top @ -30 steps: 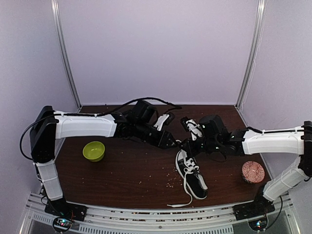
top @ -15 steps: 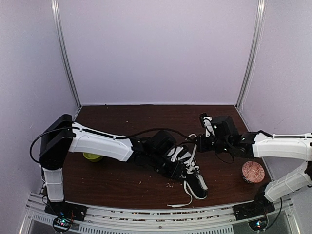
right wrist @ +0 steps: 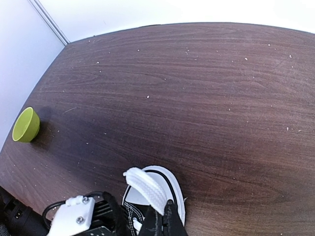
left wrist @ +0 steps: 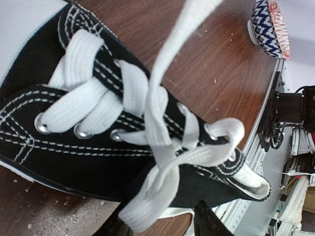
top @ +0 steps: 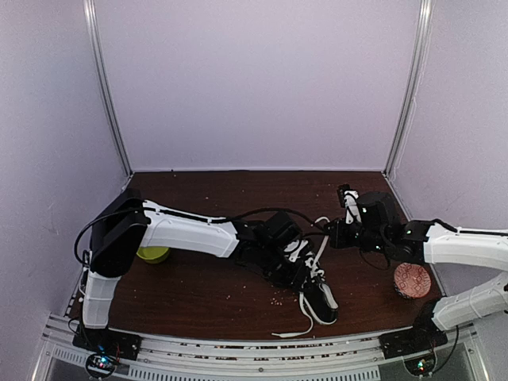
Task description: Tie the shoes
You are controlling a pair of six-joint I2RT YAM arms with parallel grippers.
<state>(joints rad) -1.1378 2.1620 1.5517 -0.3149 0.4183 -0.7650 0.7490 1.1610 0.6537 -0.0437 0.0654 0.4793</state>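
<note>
Left wrist view: the left claw [left wrist: 160, 223] stood released, its fingers straddling the crossed laces [left wrist: 165, 147] just ahead of it on the black sneaker [left wrist: 74, 157], likely poised to catch the knot. Beyond it, the right claw [right wrist: 158, 219] was clenched on one lace strand [right wrist: 145, 189], drawing it taut away from the shoe, probably to tighten the cross. Far ahead of that claw sat a green bowl [right wrist: 25, 125].

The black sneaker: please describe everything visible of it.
The sneaker is black canvas with white stitching, metal eyelets, a white rubber sole and toe cap. It stands on its sole on the table, heel toward the near edge. Its white laces are crossed, not tied; one runs to the shut right gripper, another lies inside the open left gripper.
</note>
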